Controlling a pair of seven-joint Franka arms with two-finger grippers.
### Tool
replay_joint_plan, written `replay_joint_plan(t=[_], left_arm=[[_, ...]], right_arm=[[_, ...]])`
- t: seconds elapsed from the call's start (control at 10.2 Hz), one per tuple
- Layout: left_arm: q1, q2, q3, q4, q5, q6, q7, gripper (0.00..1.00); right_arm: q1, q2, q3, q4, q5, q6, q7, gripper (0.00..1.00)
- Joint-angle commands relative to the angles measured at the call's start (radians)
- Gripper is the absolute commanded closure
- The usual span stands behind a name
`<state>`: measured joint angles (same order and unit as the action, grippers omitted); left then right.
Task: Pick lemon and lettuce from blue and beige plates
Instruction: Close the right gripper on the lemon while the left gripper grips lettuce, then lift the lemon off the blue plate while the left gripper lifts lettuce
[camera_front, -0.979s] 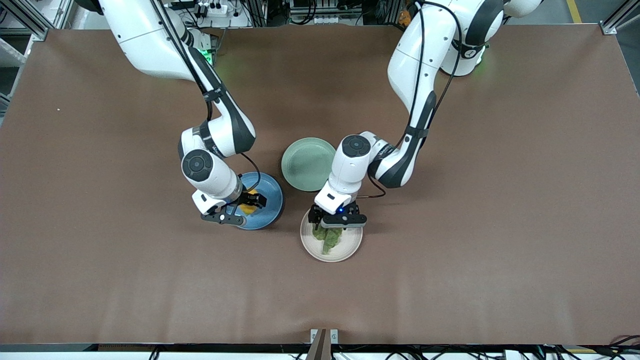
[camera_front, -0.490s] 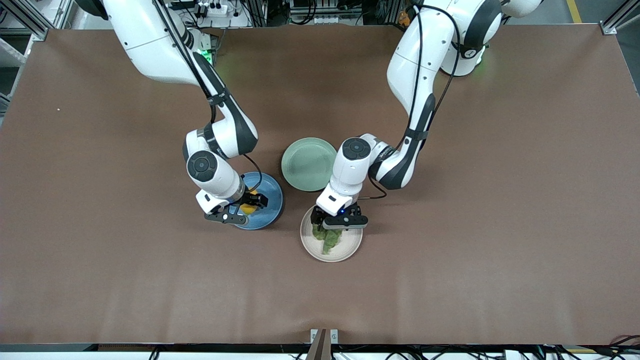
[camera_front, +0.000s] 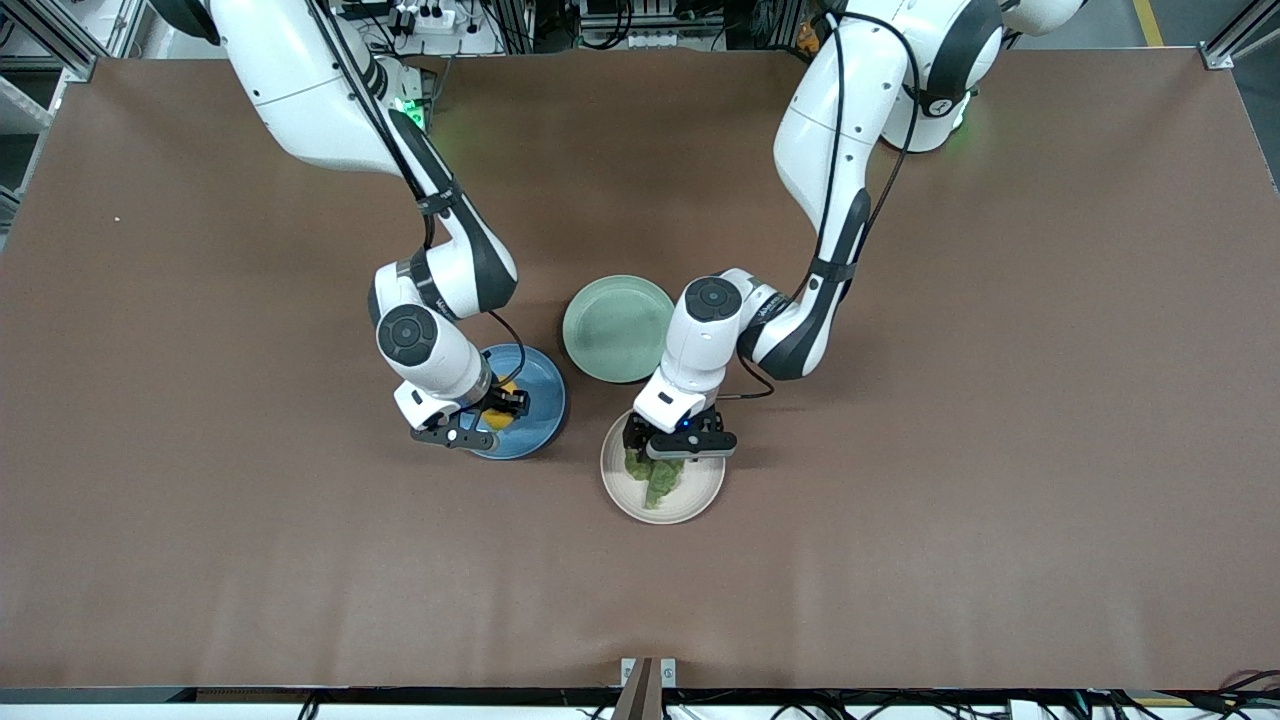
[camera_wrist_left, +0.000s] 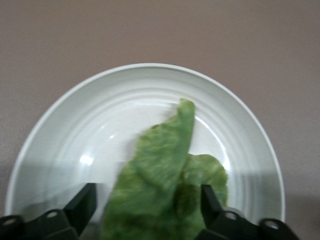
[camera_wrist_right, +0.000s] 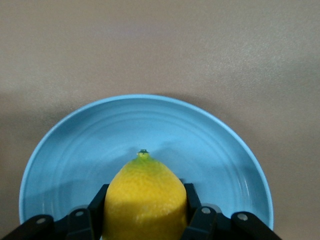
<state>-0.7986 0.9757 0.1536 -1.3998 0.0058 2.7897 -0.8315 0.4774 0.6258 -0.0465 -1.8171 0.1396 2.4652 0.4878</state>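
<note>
Lowest in the front view, just below centre, sits the beige plate (camera_front: 700, 498) with the lettuce (camera_front: 655, 480) on it. The left gripper (camera_front: 665, 450) is down over the leaf's upper end. In the left wrist view the lettuce (camera_wrist_left: 167, 187) fills the lower middle of the frame, its long axis running up the picture and away from the jaws, with the narrow tip toward the plate's (camera_wrist_left: 55, 150) far rim. The two black fingers (camera_wrist_left: 85, 205) stand wide, one at each side of the leaf's broad end and not yet pressing it. The coming squeeze would cross the leaf's width.

Slightly higher and left of centre is the blue plate (camera_front: 540, 400). The right gripper (camera_front: 488, 408) is down on it, shut on the lemon (camera_front: 500, 392). In the right wrist view the lemon (camera_wrist_right: 145, 200) sits low in the middle, pointed end up the frame, the fingers (camera_wrist_right: 192, 202) tight against both flanks, over the blue plate (camera_wrist_right: 75, 145). It appears to rest on the plate, so a straight lift comes next.

Higher, at centre, a mint-green plate (camera_front: 617, 327) lies bare.
</note>
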Motion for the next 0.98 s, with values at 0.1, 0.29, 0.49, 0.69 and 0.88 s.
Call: replay_joint_plan(t=[0.1, 0.29, 0.49, 0.69, 0.88], left_arm=[[-0.011, 0.015, 0.014, 0.018, 0.013, 0.010, -0.055, 1.00], [-0.011, 0.014, 0.014, 0.013, 0.014, 0.010, -0.067, 1.00], [-0.025, 0.000, 0.014, -0.013, 0.019, 0.008, -0.069, 1.00], [-0.037, -0.009, 0.014, -0.050, 0.022, 0.007, -0.067, 1.00], [-0.039, -0.032, 0.014, -0.073, 0.023, 0.001, -0.063, 1.00]], right_arm=[[-0.019, -0.059, -0.001, 0.005, 0.015, -0.053, 0.005, 0.76], [-0.060, -0.127, 0.001, 0.027, 0.015, -0.185, -0.005, 0.76], [-0.117, -0.194, -0.001, 0.030, 0.014, -0.274, -0.088, 0.76], [-0.181, -0.256, -0.007, 0.022, 0.011, -0.369, -0.243, 0.77], [-0.245, -0.311, -0.015, 0.018, 0.000, -0.452, -0.334, 0.77]])
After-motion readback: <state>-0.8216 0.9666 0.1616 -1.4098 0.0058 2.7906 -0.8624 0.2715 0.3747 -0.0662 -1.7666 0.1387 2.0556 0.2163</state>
